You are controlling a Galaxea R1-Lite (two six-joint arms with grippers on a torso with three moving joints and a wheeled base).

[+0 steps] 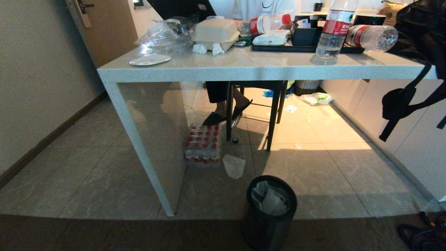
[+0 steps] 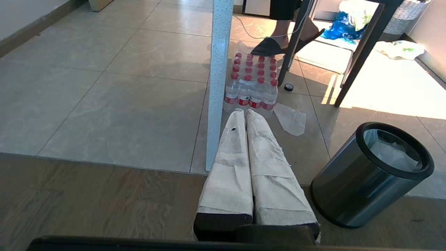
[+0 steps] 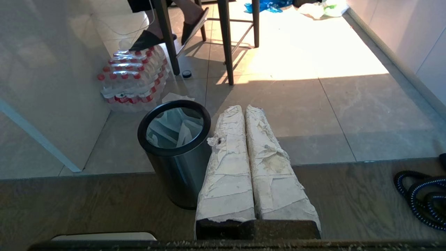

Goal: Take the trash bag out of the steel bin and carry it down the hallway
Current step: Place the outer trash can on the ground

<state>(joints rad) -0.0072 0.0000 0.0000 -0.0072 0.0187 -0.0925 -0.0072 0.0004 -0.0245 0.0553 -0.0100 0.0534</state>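
Both hands, the left hand point(image 2: 245, 113) and right hand point(image 3: 244, 109), are closed and empty; grabbing the trash bag point(image 1: 271, 200) carelessly could topple the steel bin point(image 1: 268, 223).

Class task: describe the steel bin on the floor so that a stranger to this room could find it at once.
Start at the pale stone-topped table; in front of its open side, where the tiles meet the wooden floor, stands the steel bin. It is a short dark cylinder with a black rim, and the trash bag lines it. The shrink-wrapped pack of bottles and flat wrapper nearby are neither metal nor round.
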